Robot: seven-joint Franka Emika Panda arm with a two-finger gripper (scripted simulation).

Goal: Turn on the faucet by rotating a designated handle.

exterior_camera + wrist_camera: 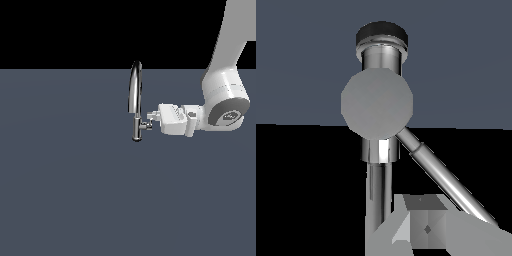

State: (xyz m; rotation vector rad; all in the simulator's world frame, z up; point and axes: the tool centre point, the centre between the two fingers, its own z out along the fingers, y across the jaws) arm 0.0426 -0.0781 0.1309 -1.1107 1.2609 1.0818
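Reaching in from the exterior view's right, the gripper meets the handle beside the faucet stem — jaws' state indeterminate (fingers obscured). Rotation apparently not completed — judged early stage.

Flat even render light; sharp; bright glare streak on faucet

Bare simulated test space, no real room: flat slate-grey floor meeting a black void, 1 chrome faucet standing alone (no sink, no counter), 1 white arm beside it.
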